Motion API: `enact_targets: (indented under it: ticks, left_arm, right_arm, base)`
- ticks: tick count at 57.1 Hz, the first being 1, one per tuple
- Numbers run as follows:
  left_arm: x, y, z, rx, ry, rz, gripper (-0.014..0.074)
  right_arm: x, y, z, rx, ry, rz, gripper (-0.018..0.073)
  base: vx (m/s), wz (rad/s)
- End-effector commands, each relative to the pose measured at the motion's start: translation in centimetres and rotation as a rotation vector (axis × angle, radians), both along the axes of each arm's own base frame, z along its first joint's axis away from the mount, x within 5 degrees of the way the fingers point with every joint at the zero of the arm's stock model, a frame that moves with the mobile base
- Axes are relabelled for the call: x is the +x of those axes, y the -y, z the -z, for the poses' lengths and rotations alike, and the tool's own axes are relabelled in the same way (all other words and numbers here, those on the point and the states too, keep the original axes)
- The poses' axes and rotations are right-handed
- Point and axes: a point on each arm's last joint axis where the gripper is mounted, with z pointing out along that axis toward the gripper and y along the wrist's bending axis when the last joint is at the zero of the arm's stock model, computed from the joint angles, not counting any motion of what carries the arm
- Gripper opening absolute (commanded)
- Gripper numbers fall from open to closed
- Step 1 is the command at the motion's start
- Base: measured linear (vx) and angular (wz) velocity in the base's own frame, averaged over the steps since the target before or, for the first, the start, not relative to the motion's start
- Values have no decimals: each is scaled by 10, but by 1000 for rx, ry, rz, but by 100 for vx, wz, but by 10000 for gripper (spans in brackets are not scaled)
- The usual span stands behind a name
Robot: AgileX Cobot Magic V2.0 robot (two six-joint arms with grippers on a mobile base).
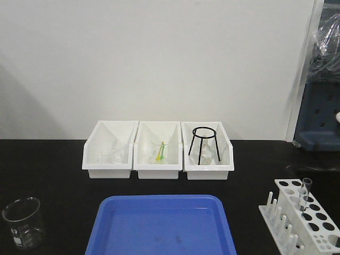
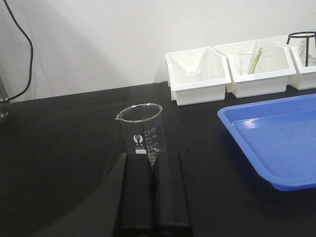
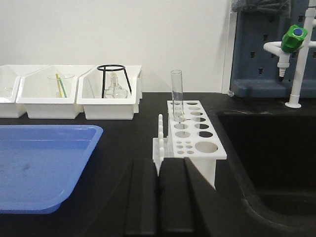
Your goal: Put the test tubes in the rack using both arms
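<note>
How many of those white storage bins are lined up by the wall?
3: left bin, middle bin and right bin holding a black wire tripod, side by side against the wall.

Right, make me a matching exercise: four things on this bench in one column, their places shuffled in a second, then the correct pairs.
Things:
1. test tube
2. beaker
3. black wire tripod
4. blue tray

Places:
A. inside the right-hand white bin
B. standing upright in a hole of the rack
C. front centre of the black bench, before the bins
D. alone at the bench's front left

Pairs: 1-B, 2-D, 3-A, 4-C
</note>
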Motion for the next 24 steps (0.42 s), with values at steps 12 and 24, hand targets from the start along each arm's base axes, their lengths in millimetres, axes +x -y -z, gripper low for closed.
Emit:
enact_targets:
  ticks: [12, 24]
  left_arm:
    - [-2, 0, -17, -25, 116, 5, -4]
    - [-2, 0, -17, -25, 116, 5, -4]
  right_arm:
    - [0, 0, -3, -7, 73, 5, -12]
    - [0, 0, -3, -7, 73, 5, -12]
  base:
    - [0, 0]
    - [0, 0]
